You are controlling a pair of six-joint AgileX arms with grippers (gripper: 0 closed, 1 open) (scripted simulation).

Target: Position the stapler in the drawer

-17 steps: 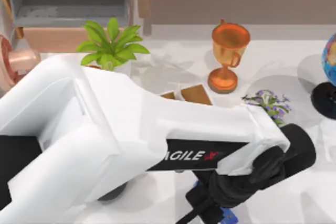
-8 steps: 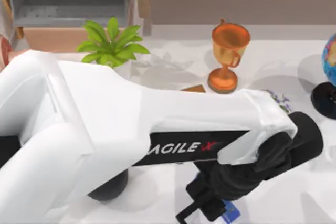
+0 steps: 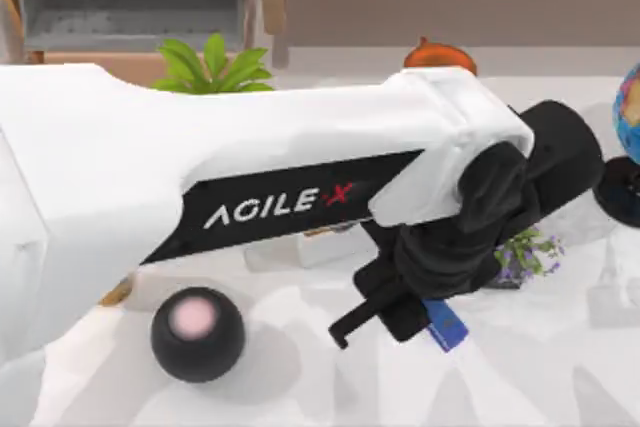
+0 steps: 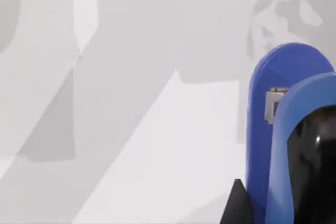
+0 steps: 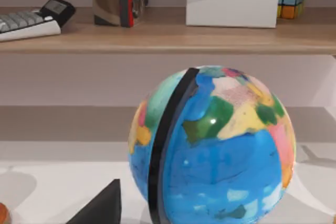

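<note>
The left arm is the biggest thing in front of me, a fat white limb with a black band stretched across the table from the left side toward the middle. At its end the black left gripper hangs over the white tabletop right of centre, clenched on the stapler, whose bright-blue end pokes out beneath it. In the left wrist view the stapler stands close to the lens, blue body and glossy black upper arm, with bare table spread below it, so it looks lifted off the surface.

The drawer sits at the far left corner, open, its dull grey inside showing behind a tan front panel. It is well apart from the stapler.

On the right edge stands a globe on a dark base. The right wrist view looks straight at that globe, bright with colour and crossed by a black band. A dark wedge of the right gripper shows at the edge; I cannot tell whether it is released or clenched.

Nearer the left, a black ball with a pale pink spot rests on the table. A green plant peeks over the arm near the drawer, the orange top of a trophy shows behind the wrist, and a small purple-flowered plant sits just beside the gripper.
</note>
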